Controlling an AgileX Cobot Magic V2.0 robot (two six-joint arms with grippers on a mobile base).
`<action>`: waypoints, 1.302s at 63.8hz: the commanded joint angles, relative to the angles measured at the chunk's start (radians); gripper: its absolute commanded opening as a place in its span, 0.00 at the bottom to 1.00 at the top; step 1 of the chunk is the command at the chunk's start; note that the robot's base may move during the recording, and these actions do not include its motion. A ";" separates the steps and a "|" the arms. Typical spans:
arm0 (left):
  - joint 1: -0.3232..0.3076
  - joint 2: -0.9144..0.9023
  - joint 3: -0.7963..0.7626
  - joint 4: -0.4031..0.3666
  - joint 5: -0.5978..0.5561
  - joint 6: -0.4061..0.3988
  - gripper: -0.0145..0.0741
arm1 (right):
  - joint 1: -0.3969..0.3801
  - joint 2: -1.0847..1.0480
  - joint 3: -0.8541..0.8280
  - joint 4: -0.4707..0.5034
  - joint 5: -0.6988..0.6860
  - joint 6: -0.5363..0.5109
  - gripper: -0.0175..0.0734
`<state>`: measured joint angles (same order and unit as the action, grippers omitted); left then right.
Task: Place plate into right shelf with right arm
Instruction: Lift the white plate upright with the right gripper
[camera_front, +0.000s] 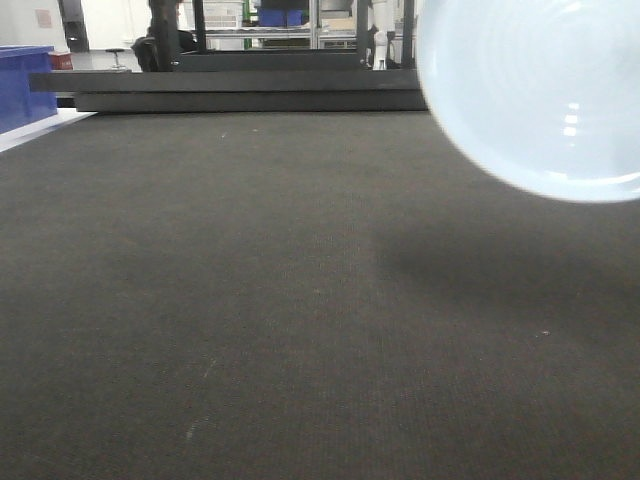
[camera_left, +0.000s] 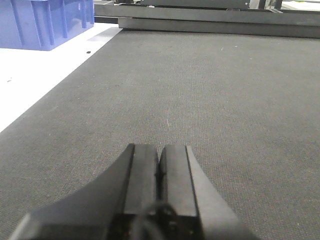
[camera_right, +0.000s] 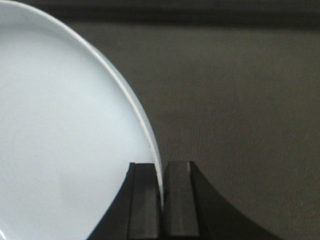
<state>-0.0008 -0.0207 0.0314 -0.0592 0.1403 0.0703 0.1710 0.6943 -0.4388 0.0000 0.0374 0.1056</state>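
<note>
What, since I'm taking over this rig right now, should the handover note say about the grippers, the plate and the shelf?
Right gripper: shut on the rim of the plate, which is held clear of the dark mat.
Left gripper: shut, empty, low over the mat.
Shelf: a steel rack with blue bins shows far behind the mat; the plate is nowhere near it.
Done: plate grasped and lifted.
Left: carry it to the right shelf, set it in, release.

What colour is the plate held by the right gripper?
Plain white plate, no pattern; best in the right wrist view.
</note>
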 joint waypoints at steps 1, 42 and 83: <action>-0.006 -0.002 0.008 -0.004 -0.089 0.003 0.11 | -0.005 -0.084 -0.004 -0.005 -0.127 -0.017 0.25; -0.006 -0.002 0.008 -0.004 -0.089 0.003 0.11 | -0.005 -0.333 0.015 -0.020 -0.097 -0.017 0.25; -0.006 -0.002 0.008 -0.004 -0.089 0.003 0.11 | -0.005 -0.333 0.015 -0.020 -0.097 -0.017 0.25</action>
<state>-0.0008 -0.0207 0.0314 -0.0592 0.1403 0.0703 0.1710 0.3568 -0.3955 -0.0143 0.0282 0.0934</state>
